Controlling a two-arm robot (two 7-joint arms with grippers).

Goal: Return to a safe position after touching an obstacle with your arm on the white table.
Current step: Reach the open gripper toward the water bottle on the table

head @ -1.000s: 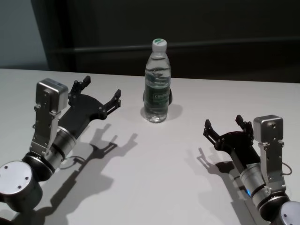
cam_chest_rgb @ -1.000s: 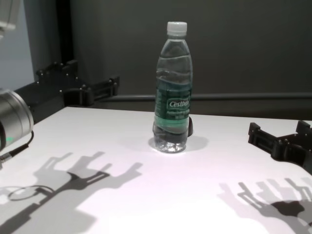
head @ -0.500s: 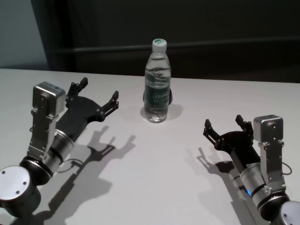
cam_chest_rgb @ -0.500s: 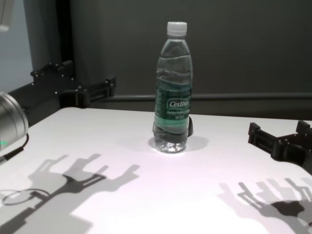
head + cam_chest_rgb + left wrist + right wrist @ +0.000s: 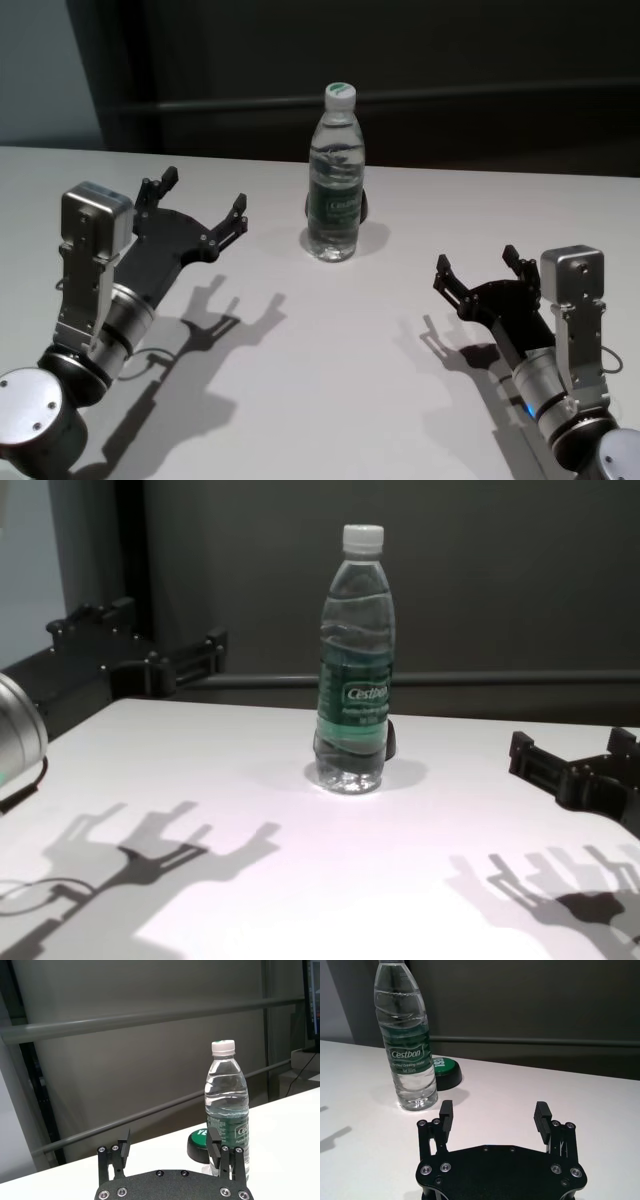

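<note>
Bottle: the obstacle (image 5: 336,175) stands upright on the white table (image 5: 330,370), midway along its far edge.
Handling: it looks nearly full, so fairly heavy, yet tall, smooth and easy to tip; the labelled middle seems the surest hold.
Left gripper (image 5: 196,198): fingers spread apart, empty, above the table toward its left edge, apart from the bottle.
Right gripper (image 5: 478,267): fingers spread apart, empty, near the right edge.
View difference: the wrist views show a round black disc with a green top (image 5: 445,1070) behind the bottle; the head view shows only its dark edge.
</note>
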